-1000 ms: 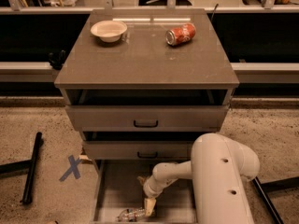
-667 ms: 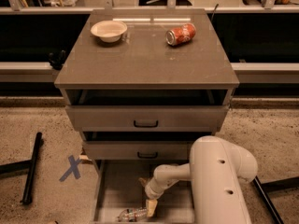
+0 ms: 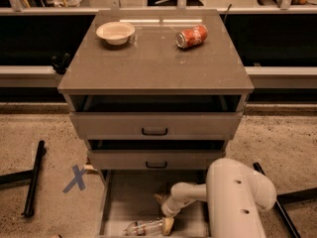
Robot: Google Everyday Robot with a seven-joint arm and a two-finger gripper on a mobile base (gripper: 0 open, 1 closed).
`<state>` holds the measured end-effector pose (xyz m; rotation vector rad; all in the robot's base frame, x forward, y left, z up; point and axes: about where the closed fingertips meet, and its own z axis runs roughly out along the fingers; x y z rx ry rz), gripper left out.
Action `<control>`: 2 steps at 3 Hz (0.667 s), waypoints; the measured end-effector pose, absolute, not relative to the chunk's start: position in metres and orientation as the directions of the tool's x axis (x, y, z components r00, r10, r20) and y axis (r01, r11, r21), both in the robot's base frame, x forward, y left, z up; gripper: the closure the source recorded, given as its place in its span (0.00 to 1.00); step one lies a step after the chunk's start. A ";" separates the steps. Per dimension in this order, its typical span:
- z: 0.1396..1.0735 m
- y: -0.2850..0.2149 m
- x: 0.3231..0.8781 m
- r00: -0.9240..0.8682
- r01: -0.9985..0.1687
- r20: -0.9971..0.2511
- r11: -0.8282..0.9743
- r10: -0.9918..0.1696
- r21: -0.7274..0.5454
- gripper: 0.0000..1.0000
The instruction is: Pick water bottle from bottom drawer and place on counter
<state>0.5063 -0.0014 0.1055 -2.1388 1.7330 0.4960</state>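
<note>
The water bottle (image 3: 145,227) lies on its side on the grey floor of the open bottom drawer (image 3: 130,197), near the drawer's front edge. My gripper (image 3: 164,212) is down inside that drawer, just right of the bottle. Its tan fingers are spread, one fingertip (image 3: 168,225) against the bottle's right end and the other further back. The gripper is open and holds nothing. The counter (image 3: 153,63) is the glossy grey-brown top of the cabinet above.
A cream bowl (image 3: 115,32) and a red soda can (image 3: 191,36) on its side sit at the back of the counter. The two upper drawers (image 3: 154,125) stand slightly open above my arm (image 3: 237,197). A black bar (image 3: 33,177) and blue tape cross (image 3: 76,178) lie on the floor at the left.
My gripper has shifted slightly forward and right in the drawer, bringing the lower finger against the bottle's end. The bottle has not moved.
</note>
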 end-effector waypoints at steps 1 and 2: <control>0.073 -0.016 0.506 0.197 -0.980 -0.489 -0.191 -0.850 -0.062 0.00; 0.079 -0.017 0.507 0.200 -0.979 -0.488 -0.193 -0.849 -0.065 0.00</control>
